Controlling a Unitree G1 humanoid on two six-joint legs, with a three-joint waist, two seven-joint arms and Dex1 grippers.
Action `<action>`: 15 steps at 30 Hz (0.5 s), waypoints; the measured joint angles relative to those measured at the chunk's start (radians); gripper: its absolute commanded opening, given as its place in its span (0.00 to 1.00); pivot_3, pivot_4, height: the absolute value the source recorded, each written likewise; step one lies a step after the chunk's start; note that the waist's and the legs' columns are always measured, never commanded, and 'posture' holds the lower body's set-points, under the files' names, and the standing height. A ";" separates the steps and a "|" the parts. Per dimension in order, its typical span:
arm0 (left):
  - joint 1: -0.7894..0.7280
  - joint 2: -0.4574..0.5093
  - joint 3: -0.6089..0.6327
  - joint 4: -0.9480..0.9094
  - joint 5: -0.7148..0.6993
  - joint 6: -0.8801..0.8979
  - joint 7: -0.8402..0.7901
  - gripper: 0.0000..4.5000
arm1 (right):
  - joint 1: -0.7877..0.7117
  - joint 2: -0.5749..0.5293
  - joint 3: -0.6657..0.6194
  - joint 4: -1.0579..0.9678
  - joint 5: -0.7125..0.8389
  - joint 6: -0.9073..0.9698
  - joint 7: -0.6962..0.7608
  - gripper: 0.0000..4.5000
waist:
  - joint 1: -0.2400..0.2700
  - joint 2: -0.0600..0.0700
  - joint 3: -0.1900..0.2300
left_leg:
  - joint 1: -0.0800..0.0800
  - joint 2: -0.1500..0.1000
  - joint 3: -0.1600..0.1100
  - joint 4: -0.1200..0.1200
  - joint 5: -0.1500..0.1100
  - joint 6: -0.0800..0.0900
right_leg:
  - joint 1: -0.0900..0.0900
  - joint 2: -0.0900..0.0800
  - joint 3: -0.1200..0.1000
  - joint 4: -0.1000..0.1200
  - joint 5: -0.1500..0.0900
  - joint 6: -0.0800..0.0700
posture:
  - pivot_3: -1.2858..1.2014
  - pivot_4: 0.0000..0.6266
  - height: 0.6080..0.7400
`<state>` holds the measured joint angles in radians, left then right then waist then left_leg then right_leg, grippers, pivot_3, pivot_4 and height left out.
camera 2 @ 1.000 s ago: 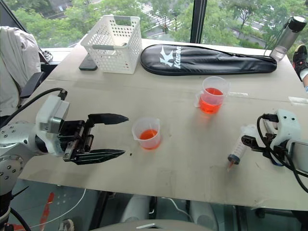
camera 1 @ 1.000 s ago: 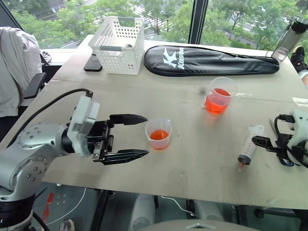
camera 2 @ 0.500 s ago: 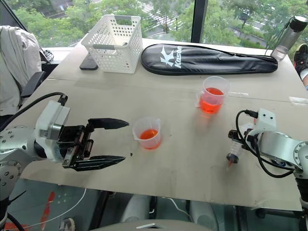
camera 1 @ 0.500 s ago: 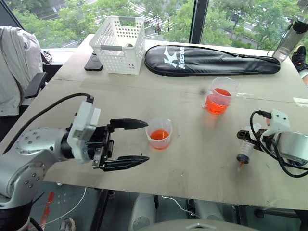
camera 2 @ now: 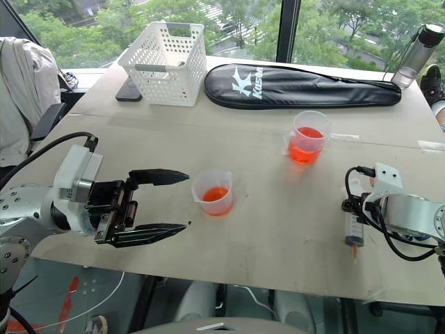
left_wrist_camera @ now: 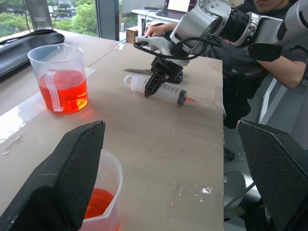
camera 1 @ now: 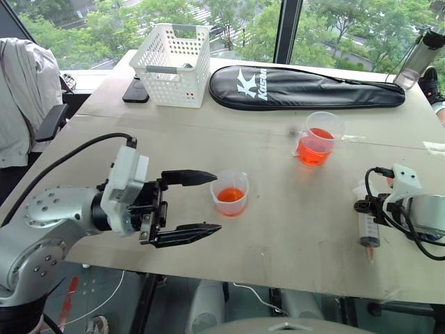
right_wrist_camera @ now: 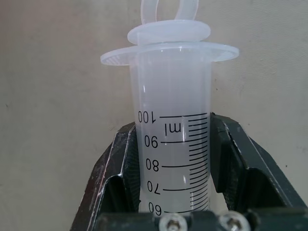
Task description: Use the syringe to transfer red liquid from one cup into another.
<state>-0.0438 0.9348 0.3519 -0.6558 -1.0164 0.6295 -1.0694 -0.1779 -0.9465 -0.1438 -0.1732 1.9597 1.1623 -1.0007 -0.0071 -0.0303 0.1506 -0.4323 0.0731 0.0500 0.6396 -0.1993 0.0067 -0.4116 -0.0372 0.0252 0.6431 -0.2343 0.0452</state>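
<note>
We see the right gripper [right_wrist_camera: 174, 159] clamped on one syringe [camera 2: 352, 226], lying on the table [camera 2: 278, 223] right of the two cups. The left gripper [camera 2: 167, 202] stands wide apart, just left of the shorter cup [camera 2: 212, 192]; the taller cup [camera 2: 308, 136] stands beyond, both holding red liquid [camera 2: 303, 149].

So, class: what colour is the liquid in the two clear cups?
Orange-red liquid, clearest in the left wrist view.

Beyond the wide-open left end effector [left_wrist_camera: 178, 173], the right end effector [left_wrist_camera: 155, 83] clamps the syringe [left_wrist_camera: 161, 90] lying on the tabletop [left_wrist_camera: 159, 139].
</note>
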 measured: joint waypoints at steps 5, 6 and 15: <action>-0.036 -0.007 -0.012 0.002 -0.009 0.002 0.027 1.00 | 0.097 -0.079 -0.177 -0.159 -0.006 0.052 0.458 0.34 | 0.000 0.005 0.002 | 0.000 0.000 0.001 0.000 0.000 0.000 | 0.000 0.001 0.001 0.000 0.000 0.001 | 0.52 0.24 0.88; -0.042 -0.009 -0.017 0.003 -0.009 0.002 0.031 1.00 | 0.106 -0.092 -0.249 -0.206 -0.004 0.055 0.563 0.34 | 0.000 0.005 0.002 | 0.000 0.001 0.000 0.000 0.000 0.000 | 0.000 0.001 0.000 0.000 0.000 0.001 | 0.52 0.24 0.88; -0.198 -0.064 -0.129 0.077 -0.006 0.005 0.031 1.00 | -0.265 0.072 -0.279 -0.281 -0.194 -0.272 0.821 0.34 | -0.014 0.004 0.002 | 0.003 0.001 -0.003 0.004 0.000 0.000 | 0.000 0.005 0.003 0.000 0.001 0.003 | 0.52 0.24 0.88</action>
<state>-0.2414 0.8711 0.2229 -0.5787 -1.0227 0.6349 -1.0381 -0.4426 -0.8748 -0.4230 -0.4544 1.7655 0.8902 -0.1800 -0.0209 -0.0259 0.1527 -0.4297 0.0741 0.0469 0.6432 -0.1994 0.0067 -0.4112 -0.0320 0.0280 0.6431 -0.2335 0.0478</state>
